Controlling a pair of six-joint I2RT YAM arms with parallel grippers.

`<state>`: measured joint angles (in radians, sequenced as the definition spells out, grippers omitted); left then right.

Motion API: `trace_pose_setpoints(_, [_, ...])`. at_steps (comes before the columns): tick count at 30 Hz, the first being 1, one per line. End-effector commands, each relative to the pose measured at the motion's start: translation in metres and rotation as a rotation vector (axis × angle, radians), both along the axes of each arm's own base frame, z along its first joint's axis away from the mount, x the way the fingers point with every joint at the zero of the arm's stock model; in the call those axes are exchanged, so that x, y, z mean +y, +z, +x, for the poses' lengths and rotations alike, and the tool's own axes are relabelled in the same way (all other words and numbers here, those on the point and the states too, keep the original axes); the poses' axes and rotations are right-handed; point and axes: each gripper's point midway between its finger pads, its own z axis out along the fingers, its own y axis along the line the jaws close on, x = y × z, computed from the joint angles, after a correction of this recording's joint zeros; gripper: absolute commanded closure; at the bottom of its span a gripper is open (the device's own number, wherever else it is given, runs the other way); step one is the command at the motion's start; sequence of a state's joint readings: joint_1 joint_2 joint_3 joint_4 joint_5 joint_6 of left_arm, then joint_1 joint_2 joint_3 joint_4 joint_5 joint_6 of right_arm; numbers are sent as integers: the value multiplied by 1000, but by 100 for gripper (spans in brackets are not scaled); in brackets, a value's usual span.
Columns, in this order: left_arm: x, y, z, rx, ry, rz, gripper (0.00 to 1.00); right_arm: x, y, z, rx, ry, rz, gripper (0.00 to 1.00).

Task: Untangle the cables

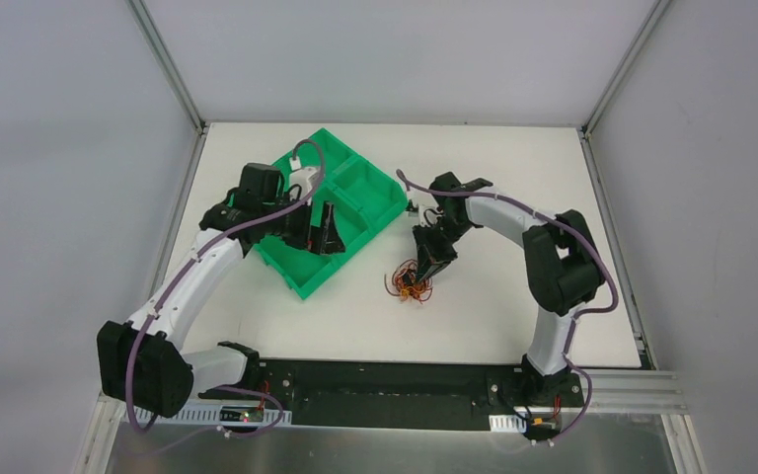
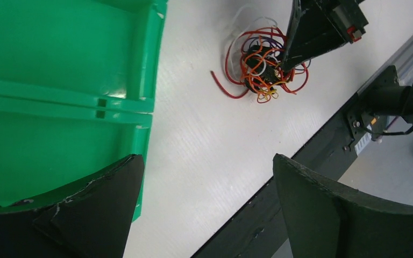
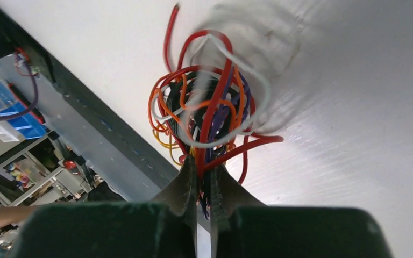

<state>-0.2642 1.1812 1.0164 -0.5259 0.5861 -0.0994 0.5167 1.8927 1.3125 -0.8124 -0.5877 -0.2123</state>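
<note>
Two arms, one knot: the right gripper (image 3: 203, 173) has its jaws pressed almost together on a few red and orange strands at the near side of the cables (image 3: 209, 115), a single small tangle lying on the white table (image 1: 513, 178) just to the right of the green tray (image 1: 387, 210) and not far from the table's near edge. The left gripper (image 2: 206, 161) hovers over the tray's near corner, well apart from the tangle, with its jaws spread wide and nothing between them. The risk is plain: with only one grip on the bundle and nothing pinning its far side, a pull would likely lift or drag the whole knot as one lump, or cinch it tighter, since several strands appear to be pinched together. The thin wires could also slide out of the narrow grip, and a drag toward the near edge could carry the bundle off the table. The count stands at one tangle, one tray and two grippers. Red, orange, white, yellow, black and purple strands show, but their number cannot be told.
</note>
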Motion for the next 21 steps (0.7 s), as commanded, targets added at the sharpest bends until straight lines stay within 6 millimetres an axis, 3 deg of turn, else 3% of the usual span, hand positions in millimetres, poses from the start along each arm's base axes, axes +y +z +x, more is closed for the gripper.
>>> trace_pose_setpoints(1, [-39,8,-11,-38,-149,-79,6,7,61,0,-83,-6,195,100])
trace_pose_setpoints(4, [-64,15,-20,-107,-257,-115,2,7,105,-8,-134,-4,317,100])
trace_pose_setpoints(8, [-99,28,-29,-177,-390,-154,1,4,145,-28,-198,41,425,100])
trace_pose_setpoints(16, [-164,62,-43,-287,-584,-198,3,6,188,-45,-277,60,553,100])
trace_pose_setpoints(18, [-175,65,-45,-261,-587,-220,17,6,191,-47,-277,61,563,100])
trace_pose_setpoints(21, [-181,68,-42,-227,-563,-250,50,1,190,-48,-279,47,558,100])
